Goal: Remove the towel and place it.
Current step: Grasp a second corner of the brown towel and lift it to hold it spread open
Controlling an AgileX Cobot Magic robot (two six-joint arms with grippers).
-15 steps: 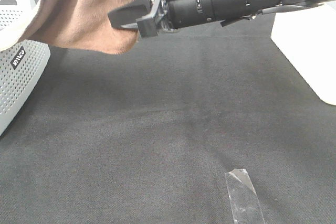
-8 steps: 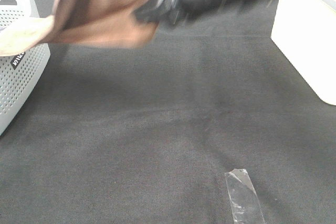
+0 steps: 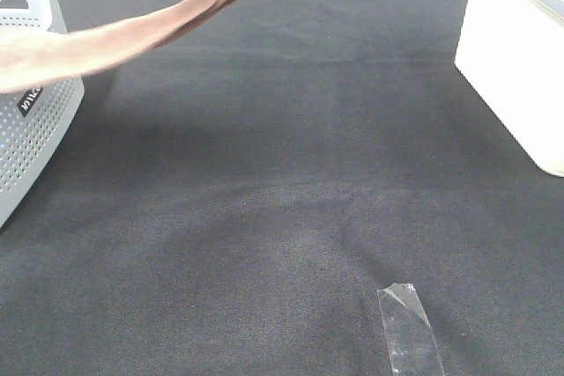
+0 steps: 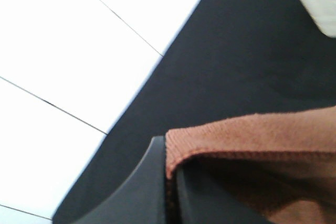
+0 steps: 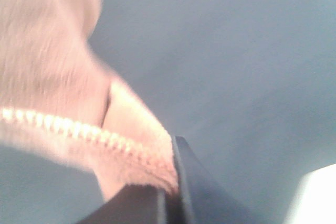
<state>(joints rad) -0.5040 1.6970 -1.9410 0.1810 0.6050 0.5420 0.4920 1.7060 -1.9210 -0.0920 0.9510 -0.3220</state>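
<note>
The brown towel (image 3: 132, 34) hangs stretched in the air at the top left of the exterior high view, running from above the white basket (image 3: 35, 121) up past the top edge. Both grippers are out of that view. In the left wrist view my left gripper (image 4: 170, 192) is shut on a stitched edge of the towel (image 4: 247, 135). In the right wrist view, which is blurred, my right gripper (image 5: 168, 198) is shut on another part of the towel (image 5: 58, 87), with its pale stitching showing.
A perforated white basket stands at the left edge on the black table cloth (image 3: 291, 200). A white box (image 3: 520, 68) stands at the right edge. A strip of clear tape (image 3: 407, 328) lies near the front.
The right arm has risen out of the top of the exterior high view, pulling the towel up with it. The towel has changed from a hanging bunch to a stretched band.
</note>
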